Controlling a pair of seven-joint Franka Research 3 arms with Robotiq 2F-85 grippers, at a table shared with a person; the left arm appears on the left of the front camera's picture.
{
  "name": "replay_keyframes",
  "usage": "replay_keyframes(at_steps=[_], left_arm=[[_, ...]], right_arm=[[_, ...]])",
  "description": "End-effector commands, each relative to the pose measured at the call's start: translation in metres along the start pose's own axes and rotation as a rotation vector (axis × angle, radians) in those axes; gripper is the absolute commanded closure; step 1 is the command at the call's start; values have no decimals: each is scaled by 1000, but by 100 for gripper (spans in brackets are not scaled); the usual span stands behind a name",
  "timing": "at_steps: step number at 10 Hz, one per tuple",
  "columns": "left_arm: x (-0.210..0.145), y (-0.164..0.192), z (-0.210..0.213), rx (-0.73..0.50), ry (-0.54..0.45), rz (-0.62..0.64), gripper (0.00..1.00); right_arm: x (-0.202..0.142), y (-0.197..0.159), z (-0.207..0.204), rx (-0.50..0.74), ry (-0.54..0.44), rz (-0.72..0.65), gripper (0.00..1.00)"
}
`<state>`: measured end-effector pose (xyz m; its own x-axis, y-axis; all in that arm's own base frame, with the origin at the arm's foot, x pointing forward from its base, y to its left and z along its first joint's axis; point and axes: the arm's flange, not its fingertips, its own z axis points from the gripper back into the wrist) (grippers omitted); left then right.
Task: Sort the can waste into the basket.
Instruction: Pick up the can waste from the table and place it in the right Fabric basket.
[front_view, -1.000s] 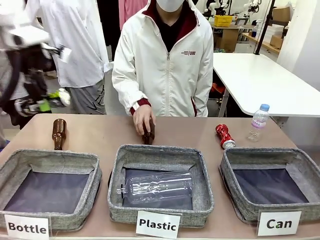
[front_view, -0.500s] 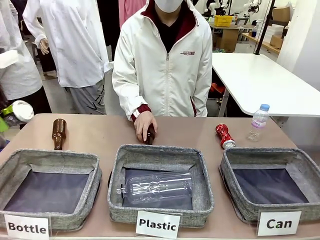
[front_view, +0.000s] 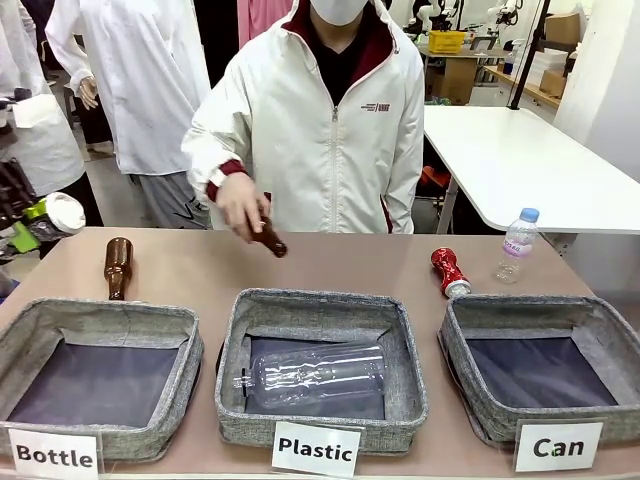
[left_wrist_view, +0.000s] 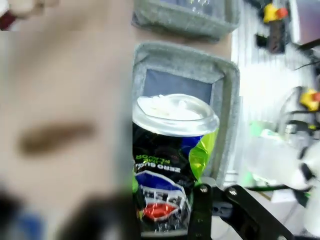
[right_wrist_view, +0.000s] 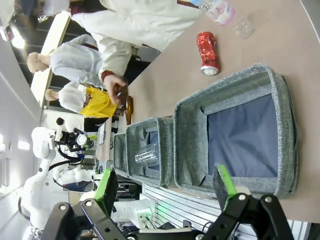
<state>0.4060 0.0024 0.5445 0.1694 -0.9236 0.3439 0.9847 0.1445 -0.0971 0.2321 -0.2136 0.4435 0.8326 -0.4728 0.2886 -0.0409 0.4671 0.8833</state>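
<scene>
My left gripper (front_view: 38, 224) hangs at the table's far left edge, shut on a crushed black can (front_view: 62, 213) with a silver end. In the left wrist view the black can (left_wrist_view: 170, 145) with blue, white and green print sits between the jaws of my left gripper (left_wrist_view: 165, 200), above a grey basket. A shiny red can (front_view: 449, 271) lies on the table just behind the basket (front_view: 540, 312) labelled "Can". My right gripper (right_wrist_view: 165, 187) is open, with the basket (right_wrist_view: 286, 135) and the red can (right_wrist_view: 207, 52) ahead of it.
The person's hand (front_view: 240, 205) holds a brown bottle (front_view: 270, 240) in the air above the table. Another brown bottle (front_view: 118, 267) lies behind the "Bottle" basket (front_view: 100, 312). The "Plastic" basket (front_view: 320, 305) holds a clear bottle (front_view: 315, 375). A small water bottle (front_view: 518, 245) stands at the back right.
The person has lifted the brown bottle off the table and swung it left. My left gripper with the black can moved sideways to the table's left edge.
</scene>
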Motion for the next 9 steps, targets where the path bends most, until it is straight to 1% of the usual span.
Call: replay_keyframes(at_steps=[1,2,3,4,5,6,7,9], left_arm=[[44,-21,13,26,-29,-155,61],[8,-25,62,85,-78,-151,61],[-67,-39,109,127,-89,-8,61],[-136,-73,143,160,-179,39,61],[-185,-122,165,249,-326,31,61],[-210,-159,172,327,-420,14,61],[-229,-184,166,365,-453,50,61],[-261,-202,136,379,-532,108,61]], right_arm=[[3,1,2,22,-15,27,0],[3,1,2,22,-15,27,0],[3,1,2,22,-15,27,0],[3,1,2,22,-15,27,0],[3,1,2,22,-15,27,0],[3,1,2,22,-15,27,0],[3,1,2,22,-15,27,0],[3,1,2,22,-15,27,0]])
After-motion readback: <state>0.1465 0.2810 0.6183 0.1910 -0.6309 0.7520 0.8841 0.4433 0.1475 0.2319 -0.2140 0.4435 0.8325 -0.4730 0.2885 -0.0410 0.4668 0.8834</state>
